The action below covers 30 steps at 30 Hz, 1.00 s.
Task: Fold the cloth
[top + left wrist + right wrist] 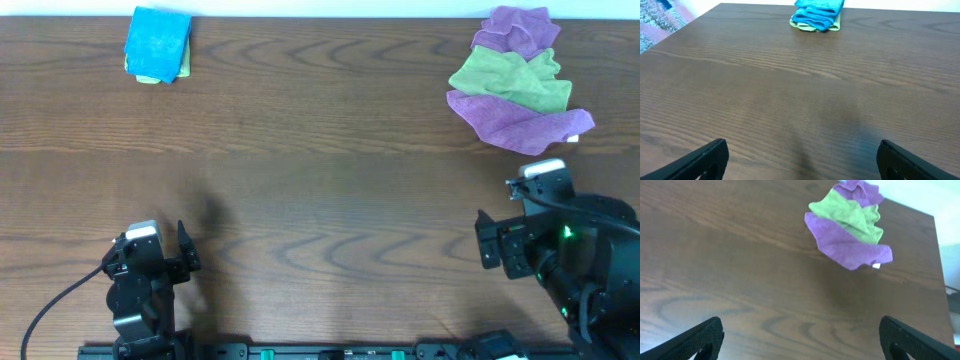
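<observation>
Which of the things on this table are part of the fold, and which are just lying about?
Part of the job:
- blue cloth, far left, lying in a compact folded bundle

Just lying about:
- lime-green cloth, peeking out beneath the blue one
- purple cloths, crumpled in the far right heap
- green cloth, in that same heap

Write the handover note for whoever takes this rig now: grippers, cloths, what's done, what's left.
Left gripper: open, empty, low at the near left of the table.
Right gripper: open, empty, near right.
Blue cloth: far left corner, lying in a compact folded stack on a green cloth.
Done: the blue cloth looks folded.
Left: a crumpled pile of purple and green cloths lies unfolded at the far right; the right arm is just in front of it.
</observation>
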### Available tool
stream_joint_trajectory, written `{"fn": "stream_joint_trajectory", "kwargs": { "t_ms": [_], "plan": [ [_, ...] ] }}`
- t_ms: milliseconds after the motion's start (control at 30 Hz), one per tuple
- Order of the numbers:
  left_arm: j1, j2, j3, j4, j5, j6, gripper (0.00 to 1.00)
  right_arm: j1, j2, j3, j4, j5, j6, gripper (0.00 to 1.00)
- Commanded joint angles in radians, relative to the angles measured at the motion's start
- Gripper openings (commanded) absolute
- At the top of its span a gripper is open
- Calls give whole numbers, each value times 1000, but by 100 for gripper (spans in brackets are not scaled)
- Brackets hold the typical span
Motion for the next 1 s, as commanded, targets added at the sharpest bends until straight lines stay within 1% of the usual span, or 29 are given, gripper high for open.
{"fn": "stream_joint_trajectory", "kwargs": {
  "t_ms": [0,167,433,500,667,800,967],
  "plan": [
    [4,-8,-21,3,-23,9,95,-33,-31,-29,59,-1,-2,99],
    [4,-8,-21,3,-22,9,95,-122,-178,-211,262,-78,-2,99],
    [4,-8,-21,3,-23,9,95,-227,-493,-586,425,-167,13,99],
    [4,-8,-21,4,-22,9,95,-253,-576,-687,457,-179,58,99],
    [4,-8,-21,3,-23,9,95,-276,-716,-861,518,-178,179,99],
    [4,-8,-21,3,-23,9,95,-283,-807,-979,547,-178,246,99],
    [4,-8,-21,3,-22,9,95,-283,-805,-1057,602,-178,286,99]
  ]
}}
